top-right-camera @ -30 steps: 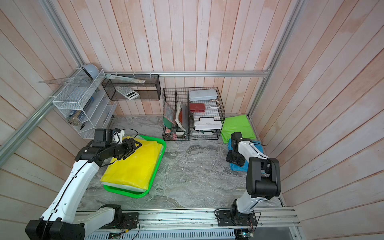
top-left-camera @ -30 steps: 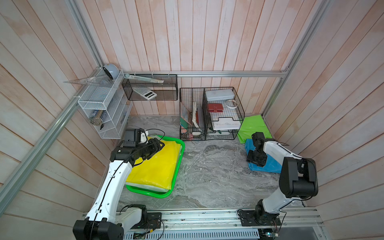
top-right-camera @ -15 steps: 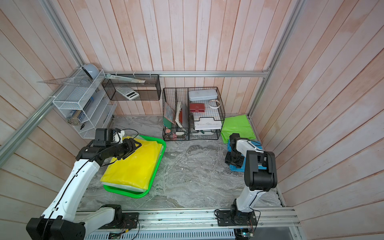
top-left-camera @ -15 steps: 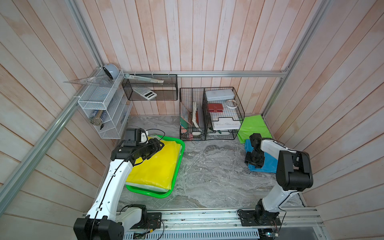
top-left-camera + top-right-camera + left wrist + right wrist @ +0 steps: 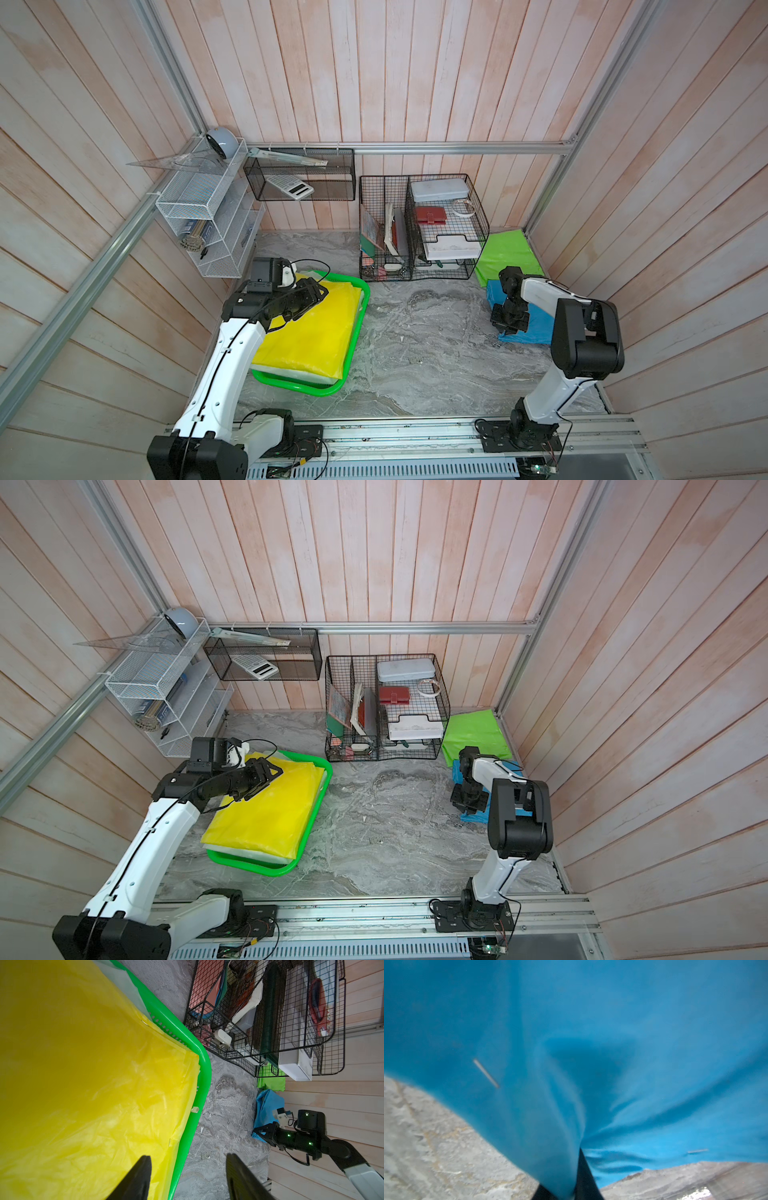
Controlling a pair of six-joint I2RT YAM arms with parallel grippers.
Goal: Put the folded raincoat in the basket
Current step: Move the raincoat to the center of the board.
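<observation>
- Blue raincoat [image 5: 538, 328] lies at your right, well apart from the basket [image 5: 204, 1072]; your right gripper [image 5: 510, 326] clamps its edge.
- Left gripper [image 5: 188, 1156]: jaws stand apart.
- Likely light, limp, slippery: grip all layers.

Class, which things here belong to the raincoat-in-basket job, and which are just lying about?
Job: basket, blue raincoat, right gripper pinching it, yellow raincoat already inside, left gripper, open.
Lying about: wire racks, mesh shelf, calculator, green raincoat.

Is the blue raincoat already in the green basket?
No, the blue raincoat lies on the table, pinched by the right gripper, apart from the basket, which holds a yellow raincoat.
</observation>
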